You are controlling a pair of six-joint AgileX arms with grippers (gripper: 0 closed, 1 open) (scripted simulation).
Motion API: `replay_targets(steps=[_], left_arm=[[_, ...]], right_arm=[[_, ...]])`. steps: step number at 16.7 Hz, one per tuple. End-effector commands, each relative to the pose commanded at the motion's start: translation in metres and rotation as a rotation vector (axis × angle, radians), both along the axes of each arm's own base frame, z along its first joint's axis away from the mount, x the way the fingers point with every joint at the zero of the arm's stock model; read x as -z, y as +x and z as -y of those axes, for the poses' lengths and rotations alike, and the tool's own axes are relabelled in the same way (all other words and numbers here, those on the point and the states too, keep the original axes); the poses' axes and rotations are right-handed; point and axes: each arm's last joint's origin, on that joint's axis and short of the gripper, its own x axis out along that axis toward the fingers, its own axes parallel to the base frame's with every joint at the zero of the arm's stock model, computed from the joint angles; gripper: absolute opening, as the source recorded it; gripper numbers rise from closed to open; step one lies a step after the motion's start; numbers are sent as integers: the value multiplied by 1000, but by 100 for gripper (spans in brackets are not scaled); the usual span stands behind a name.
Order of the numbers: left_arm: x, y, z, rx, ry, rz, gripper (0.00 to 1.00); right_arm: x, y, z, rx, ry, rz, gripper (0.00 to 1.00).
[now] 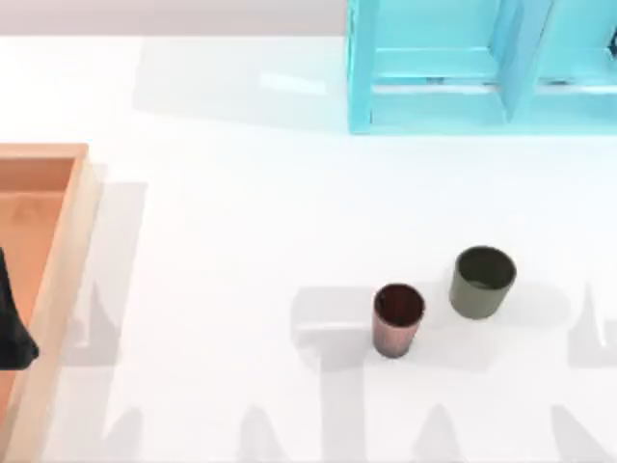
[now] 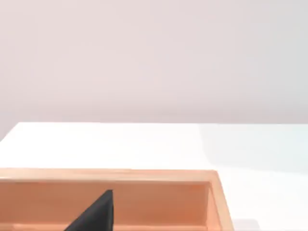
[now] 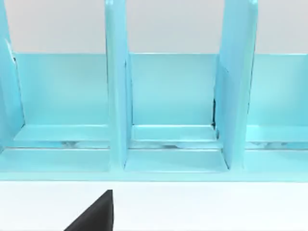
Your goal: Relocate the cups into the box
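Top view: two cups, the copper cup [image 1: 397, 319] and the olive-green cup [image 1: 481, 281], are seen upright, side by side on the white counter [image 1: 241, 241], well apart from the box [image 1: 67, 251] at left, over which the left gripper [image 1: 12, 328] is parked; its opening cannot be told. A turquoise shelf frame [image 1: 434, 96] is set at the far right.

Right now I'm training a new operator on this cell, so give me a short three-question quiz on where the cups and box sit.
1. True or false: both cups already stand inside the box.
2. Which cup is nearer the box? A) the reddish-brown cup B) the olive-green cup
3. Fill in: the turquoise frame stands at the table's far ____ side in the top view.

Key: 1 false, both stand upright on the white table. 2 A. 3 right.
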Motion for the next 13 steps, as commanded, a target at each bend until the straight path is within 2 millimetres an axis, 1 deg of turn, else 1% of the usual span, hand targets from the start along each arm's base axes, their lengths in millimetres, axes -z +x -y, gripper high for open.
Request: replay_targets(steps=[3,6,10,13], left_arm=[[-1,0,0,2,-3,-8,100],[-13,2,3,20,-33,-88,100],[-45,13,10,56,-104,-320,100],[-74,35,22,77,-156,-558,100]], right_arm=[[0,0,0,0,0,0,100],[0,0,0,0,0,0,100],[0,0,0,0,0,0,100],[0,0,0,0,0,0,100]])
